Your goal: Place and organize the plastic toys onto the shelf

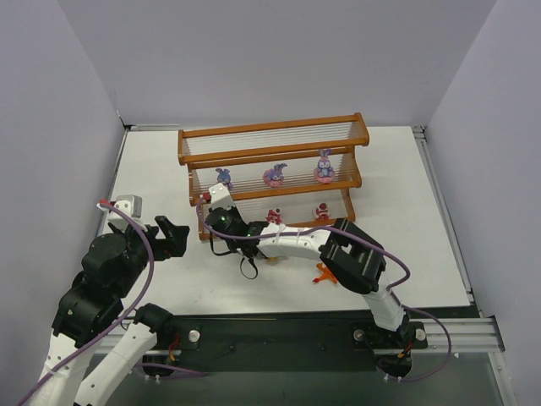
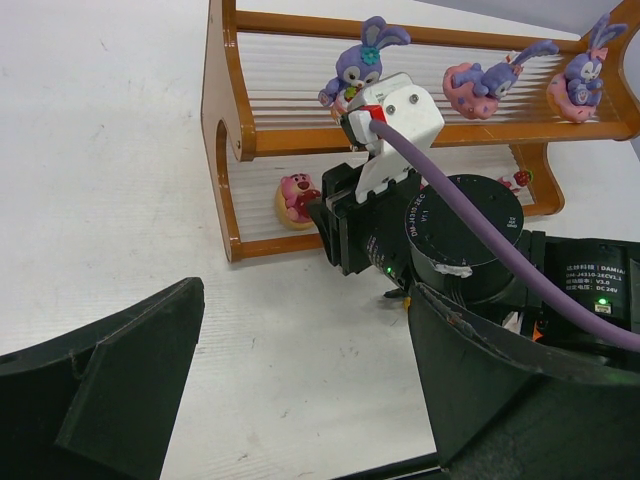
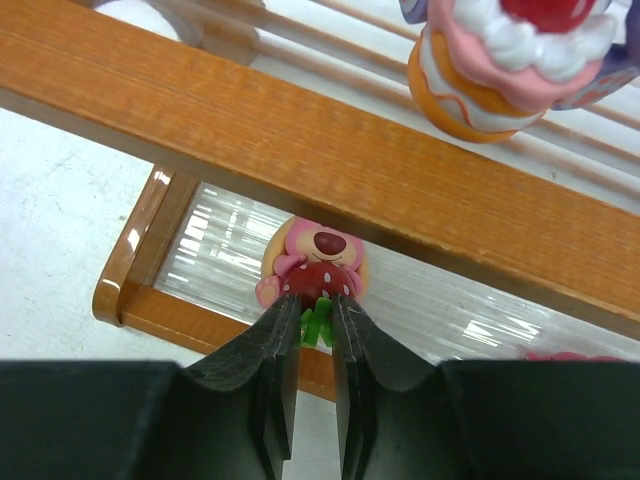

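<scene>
The shelf [image 1: 270, 152] stands at the back centre. Its middle tier holds three purple long-eared toys [image 1: 223, 176] [image 1: 275, 174] [image 1: 325, 167]. Its bottom tier holds three pink-red toys [image 1: 273, 216] [image 1: 322, 211]. My right gripper [image 3: 315, 312] is shut on a pink bear toy with a strawberry [image 3: 315, 258], at the left end of the bottom tier. The same bear shows in the left wrist view [image 2: 296, 195]. An orange toy [image 1: 324, 272] lies on the table under the right arm. My left gripper [image 1: 173, 237] is open and empty, left of the shelf.
A small black thing shows below the right forearm; I cannot tell what it is. The shelf's middle rail [image 3: 330, 150] runs just above the held bear. White walls close in the table on the left, back and right.
</scene>
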`<state>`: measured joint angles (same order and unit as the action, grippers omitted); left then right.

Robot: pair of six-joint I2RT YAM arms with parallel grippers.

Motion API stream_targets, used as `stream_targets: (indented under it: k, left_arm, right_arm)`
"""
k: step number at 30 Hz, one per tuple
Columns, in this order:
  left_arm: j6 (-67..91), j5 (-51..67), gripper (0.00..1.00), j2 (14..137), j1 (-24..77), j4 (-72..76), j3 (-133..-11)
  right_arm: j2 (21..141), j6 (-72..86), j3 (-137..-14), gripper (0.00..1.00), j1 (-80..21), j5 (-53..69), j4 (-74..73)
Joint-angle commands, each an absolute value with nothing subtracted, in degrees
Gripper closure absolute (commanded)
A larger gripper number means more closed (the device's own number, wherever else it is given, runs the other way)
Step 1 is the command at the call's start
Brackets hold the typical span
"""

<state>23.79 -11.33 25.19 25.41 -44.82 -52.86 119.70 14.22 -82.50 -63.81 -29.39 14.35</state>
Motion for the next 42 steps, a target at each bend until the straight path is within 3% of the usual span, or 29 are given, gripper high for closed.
stream_targets:
  k: [1, 3, 10, 19, 23, 33, 42]
  left_arm:
    - [23.6, -11.2, 0.07, 25.5, 25.2, -43.2, -54.4]
    - [23.6, -11.1, 0.07, 25.5, 25.2, -43.2, -54.4]
    - [23.5, -11.1, 0.07, 25.4, 25.2, -43.2, -54.5]
    - [23.6, -11.1, 0.07, 24.9, 25.2, -42.9, -54.7]
    - [23.6, -11.1, 0.07, 24.8, 25.2, -42.7, -54.7]
    - [24.6, -11.1, 0.07, 21.8, 25.2, -38.3, -51.2]
    - [26.3, -9.8, 0.07, 22.2, 25.2, -36.8, -49.1]
  right_arm:
    - [118.9, 14.2, -81.0, 0.79, -63.9, -30.9, 14.9]
    - [118.9, 14.2, -80.9, 0.76, -64.1, -31.3, 14.9]
    - [117.0, 14.8, -80.3, 0.48, -64.6, -31.8, 14.9]
    - [110.8, 16.8, -75.5, 0.31, -65.3, -32.3, 16.0]
    - [106.4, 18.9, -74.2, 0.29, -66.2, -33.5, 14.0]
    - [92.8, 42.4, -63.4, 0.26, -66.9, -32.7, -12.5]
    - [94.2, 48.2, -59.0, 0.26, -66.0, -33.4, -16.4]
